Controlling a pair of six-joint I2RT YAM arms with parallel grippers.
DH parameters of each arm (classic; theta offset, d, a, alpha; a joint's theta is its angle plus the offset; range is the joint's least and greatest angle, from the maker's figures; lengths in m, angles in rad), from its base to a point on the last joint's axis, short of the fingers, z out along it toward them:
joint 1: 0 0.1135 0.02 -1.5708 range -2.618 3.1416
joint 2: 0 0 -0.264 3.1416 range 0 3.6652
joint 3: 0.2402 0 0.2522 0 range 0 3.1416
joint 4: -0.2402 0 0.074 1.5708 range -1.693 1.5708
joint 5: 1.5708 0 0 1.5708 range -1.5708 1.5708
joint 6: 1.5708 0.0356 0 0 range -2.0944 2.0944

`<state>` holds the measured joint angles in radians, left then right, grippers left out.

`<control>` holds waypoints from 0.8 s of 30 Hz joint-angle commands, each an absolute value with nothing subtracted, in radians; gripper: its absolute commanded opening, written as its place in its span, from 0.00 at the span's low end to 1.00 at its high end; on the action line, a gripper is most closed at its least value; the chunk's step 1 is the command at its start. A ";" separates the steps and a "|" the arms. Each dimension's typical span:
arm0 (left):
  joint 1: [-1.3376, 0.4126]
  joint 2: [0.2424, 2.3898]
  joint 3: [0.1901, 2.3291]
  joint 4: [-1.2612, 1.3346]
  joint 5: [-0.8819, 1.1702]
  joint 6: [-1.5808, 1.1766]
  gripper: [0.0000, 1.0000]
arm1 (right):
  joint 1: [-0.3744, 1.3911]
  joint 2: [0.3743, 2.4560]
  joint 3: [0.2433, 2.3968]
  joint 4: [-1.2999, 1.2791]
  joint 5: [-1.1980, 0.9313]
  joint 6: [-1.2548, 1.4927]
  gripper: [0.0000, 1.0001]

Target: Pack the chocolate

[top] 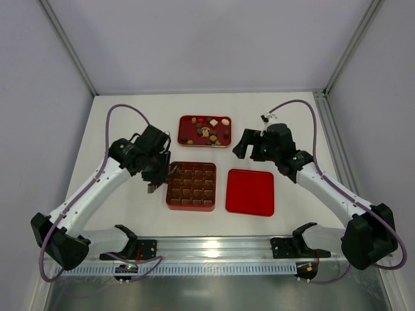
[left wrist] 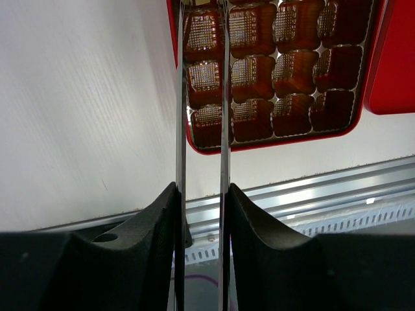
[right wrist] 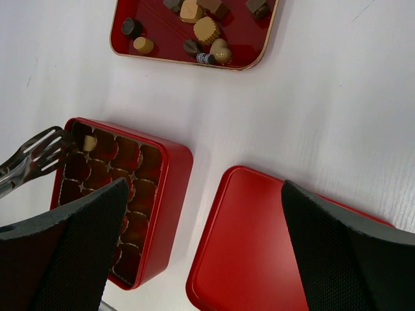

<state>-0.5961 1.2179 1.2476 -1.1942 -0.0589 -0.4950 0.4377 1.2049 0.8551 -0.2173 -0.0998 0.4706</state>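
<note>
The chocolate (top: 206,131) lies as several brown, tan and white pieces in a shallow red tray (top: 183,120) at the back; the right wrist view shows these pieces (right wrist: 206,29) too. One tan piece (right wrist: 89,142) sits in a corner compartment of the red box (top: 191,208). My left gripper (top: 155,175) is shut on metal tongs (left wrist: 224,129), whose tips (right wrist: 35,155) hover at that corner of the box (right wrist: 175,188), slightly apart. Between tray and lid, my right gripper (top: 249,148) hangs open and empty.
The flat red lid (top: 250,192) lies right of the box, close beside it. A metal rail (top: 214,246) runs along the near table edge. White enclosure walls stand at the left, back and right.
</note>
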 commanded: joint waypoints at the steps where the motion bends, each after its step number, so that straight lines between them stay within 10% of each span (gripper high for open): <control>1: -0.601 1.218 1.256 -1.166 -0.066 -0.502 0.35 | 0.443 1.210 0.888 -0.186 -0.097 0.471 1.00; 24: -0.601 1.482 1.620 -1.108 -0.047 -0.474 0.39 | 0.443 1.203 0.916 -0.207 -0.107 0.459 1.00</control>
<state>-0.5964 1.4075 1.5623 -1.1763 -0.0479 -0.4911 0.4389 1.2091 0.8722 -0.2180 -0.1009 0.4698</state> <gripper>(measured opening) 0.388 0.996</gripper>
